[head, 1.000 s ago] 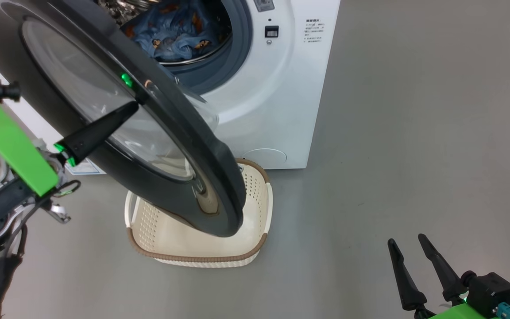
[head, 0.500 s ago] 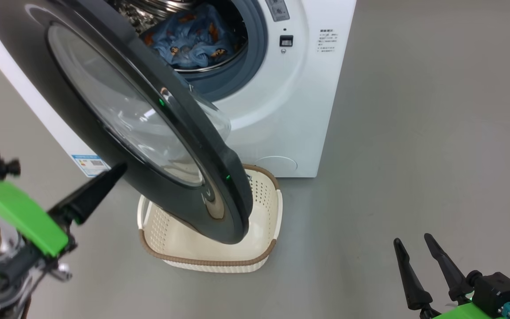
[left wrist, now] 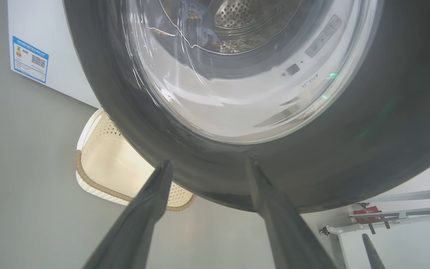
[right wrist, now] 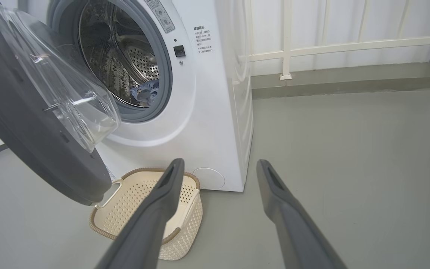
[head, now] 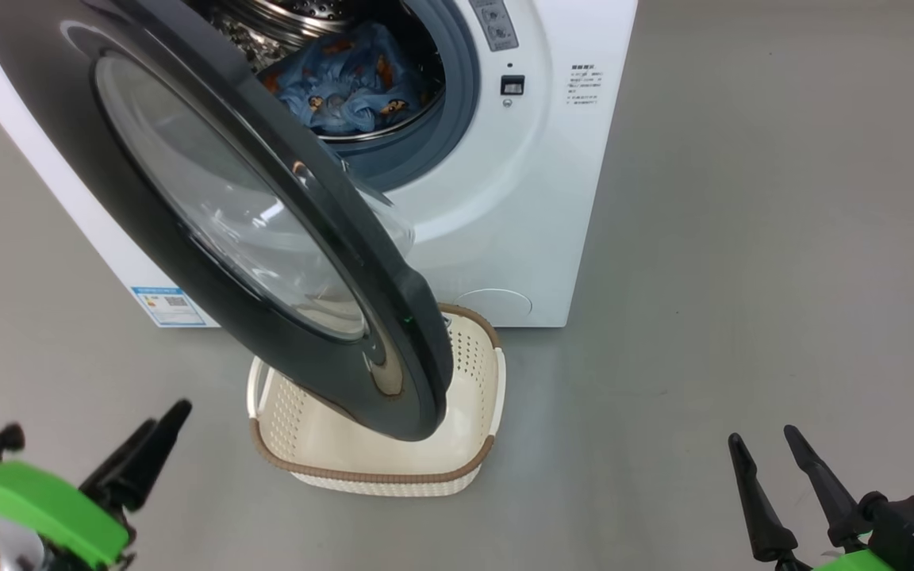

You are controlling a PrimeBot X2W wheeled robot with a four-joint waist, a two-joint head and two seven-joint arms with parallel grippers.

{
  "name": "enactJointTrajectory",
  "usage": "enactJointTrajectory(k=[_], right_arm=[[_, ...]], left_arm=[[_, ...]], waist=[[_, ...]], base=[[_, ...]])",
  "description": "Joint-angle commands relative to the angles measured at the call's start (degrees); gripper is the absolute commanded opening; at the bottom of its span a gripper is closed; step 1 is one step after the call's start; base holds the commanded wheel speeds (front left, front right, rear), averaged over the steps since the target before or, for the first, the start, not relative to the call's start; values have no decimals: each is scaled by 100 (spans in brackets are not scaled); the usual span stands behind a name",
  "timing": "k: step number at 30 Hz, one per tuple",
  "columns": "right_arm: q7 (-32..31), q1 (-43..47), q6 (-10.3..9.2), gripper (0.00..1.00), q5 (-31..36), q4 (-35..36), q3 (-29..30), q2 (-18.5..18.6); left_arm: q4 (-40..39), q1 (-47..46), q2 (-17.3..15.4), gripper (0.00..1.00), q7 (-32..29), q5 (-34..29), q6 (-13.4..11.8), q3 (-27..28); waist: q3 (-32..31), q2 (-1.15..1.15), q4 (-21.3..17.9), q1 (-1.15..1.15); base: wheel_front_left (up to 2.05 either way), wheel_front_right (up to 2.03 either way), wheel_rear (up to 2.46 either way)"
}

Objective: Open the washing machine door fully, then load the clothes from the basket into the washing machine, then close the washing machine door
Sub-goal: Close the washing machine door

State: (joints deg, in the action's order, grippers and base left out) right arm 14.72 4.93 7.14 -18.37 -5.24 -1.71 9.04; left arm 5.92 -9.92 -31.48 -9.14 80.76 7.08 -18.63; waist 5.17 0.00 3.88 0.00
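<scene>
Clothes [head: 346,95] lie inside the washer [head: 520,222] at 12 o'clock, and the basket [head: 473,357] looks empty under the half-open door [head: 393,333] — so I judge only closing is left. My left gripper [head: 165,416] hangs open at 7 o'clock, clear of the door; the right gripper [head: 762,434] is open at 5. I'd press the left fingers on the black ring and swing it shut steadily — never the glass.

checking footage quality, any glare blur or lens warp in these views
Head view: sharp, a small green glint on the washing machine door rim. Left wrist view: streaky reflections and green flare across the door glass. Right wrist view: wide-angle stretch slants the washing machine edges; near fingers soft.
</scene>
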Motion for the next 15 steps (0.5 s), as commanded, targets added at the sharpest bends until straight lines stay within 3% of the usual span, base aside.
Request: enactJointTrajectory(k=[1, 15], right_arm=[[28, -33, 35, 100, -41, 158, -105, 108], [28, 0, 35, 100, -52, 171, 41, 140]], left_arm=[[-49, -80, -301, 100, 157, -100, 41, 178], [789, 367, -499, 100, 2116, -735, 41, -802]], waist=[[6, 0, -20, 0], [-41, 0, -280, 0]], base=[[0, 0, 0], [0, 0, 0]])
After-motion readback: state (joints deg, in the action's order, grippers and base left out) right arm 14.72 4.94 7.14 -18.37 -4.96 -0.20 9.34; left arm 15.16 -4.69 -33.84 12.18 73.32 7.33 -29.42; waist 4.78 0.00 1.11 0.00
